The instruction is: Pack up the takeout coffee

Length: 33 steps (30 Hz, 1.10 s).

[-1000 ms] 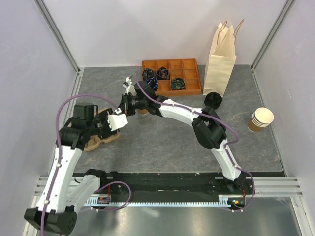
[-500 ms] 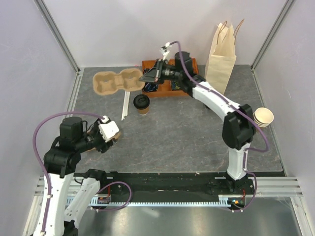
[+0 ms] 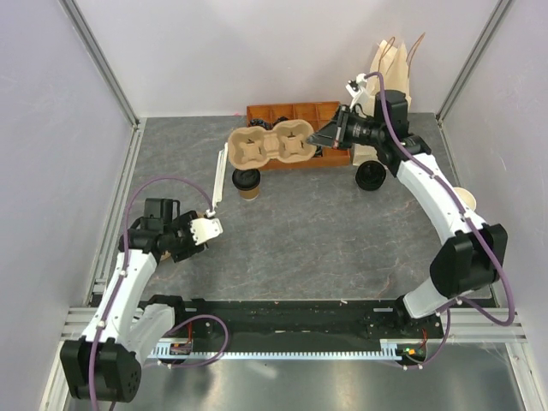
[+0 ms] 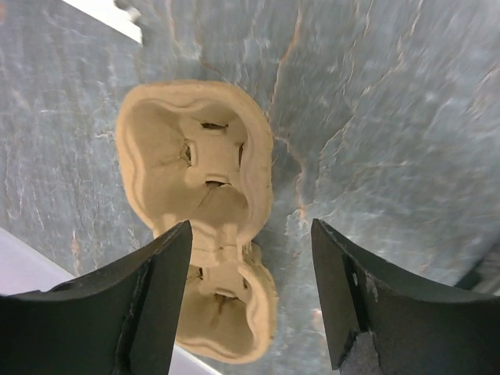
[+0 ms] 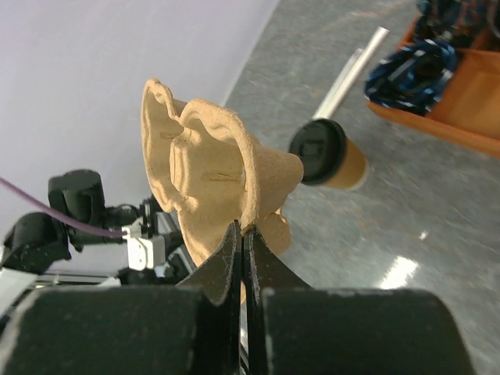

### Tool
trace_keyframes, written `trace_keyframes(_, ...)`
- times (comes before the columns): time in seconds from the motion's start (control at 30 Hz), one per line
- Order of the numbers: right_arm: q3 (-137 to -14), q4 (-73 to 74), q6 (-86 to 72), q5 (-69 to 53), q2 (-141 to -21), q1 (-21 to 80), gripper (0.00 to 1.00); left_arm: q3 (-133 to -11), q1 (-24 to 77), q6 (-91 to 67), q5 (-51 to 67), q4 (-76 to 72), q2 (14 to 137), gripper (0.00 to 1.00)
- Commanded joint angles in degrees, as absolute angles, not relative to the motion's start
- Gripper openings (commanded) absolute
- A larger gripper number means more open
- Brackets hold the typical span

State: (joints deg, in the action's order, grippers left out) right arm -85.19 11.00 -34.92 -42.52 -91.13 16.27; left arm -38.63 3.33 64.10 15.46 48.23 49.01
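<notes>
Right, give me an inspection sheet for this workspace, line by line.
Surface: grey table, no spills seen.
Job's things: takeout coffee upright on the table, lid on, not packed; paper bag standing at the far right.
Clutter: orange divided tray; white strip beside the coffee; stack of black lids near the bag; spare pulp carrier on the table below the left end effector.
End effectors: right end effector shut on a pulp cup carrier, held in the air; left end effector open, holding nothing.
Cables: purple cable along each arm, no snag seen.
Surroundings: pale walls, metal frame posts.
</notes>
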Motion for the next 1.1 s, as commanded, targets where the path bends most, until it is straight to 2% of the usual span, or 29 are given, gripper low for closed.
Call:
trace_keyframes(0.0, -83.0, 19.2, -25.0, -43.9, -85.3, 15.0, 0.00, -38.1, 2.7, 72.9, 13.3, 40.2, 54.6, 0.66)
trace_keyframes(0.23, -81.5, 29.4, -15.7, -43.2, -80.8, 14.9, 0.00, -34.3, 2.4, 76.7, 10.8, 32.3, 59.6, 0.57)
trace_keyframes(0.33, -79.1, 32.0, -13.2, -43.9, -78.8, 14.9, 0.00, -33.5, 1.4, 77.8, 9.7, 28.6, 62.6, 0.47)
trace_keyframes(0.47, -75.5, 34.7, -9.9, -43.3, -76.5, 14.9, 0.00, -35.5, -0.5, 77.9, 10.0, 24.0, 67.4, 0.27)
trace_keyframes(0.6, -73.0, 37.2, -6.2, -43.5, -75.5, 14.9, 0.00, -38.6, -3.0, 76.8, 9.3, 17.5, 72.8, 0.18)
trace_keyframes(0.8, -67.1, 36.9, -4.7, -44.0, -75.1, 15.6, 0.00, -48.9, -5.8, 72.2, 8.5, 12.4, 86.2, 0.16)
trace_keyframes(0.97, -64.6, 36.1, -2.8, -43.3, -75.8, 17.3, 0.00, -55.8, -7.4, 70.2, 8.7, 12.7, 93.2, 0.18)
trace_keyframes(1.0, -64.7, 36.1, -2.6, -43.0, -76.1, 17.7, 0.00, -56.7, -7.5, 69.2, 8.8, 13.1, 94.5, 0.21)
trace_keyframes(1.03, -65.0, 36.1, -2.5, -42.7, -76.5, 17.9, 0.00, -58.0, -7.6, 68.6, 8.9, 13.5, 94.7, 0.31)
trace_keyframes(1.07, -65.2, 36.0, -2.6, -42.5, -76.7, 18.1, 0.00, -58.7, -7.9, 67.8, 9.8, 15.3, 94.6, 0.36)
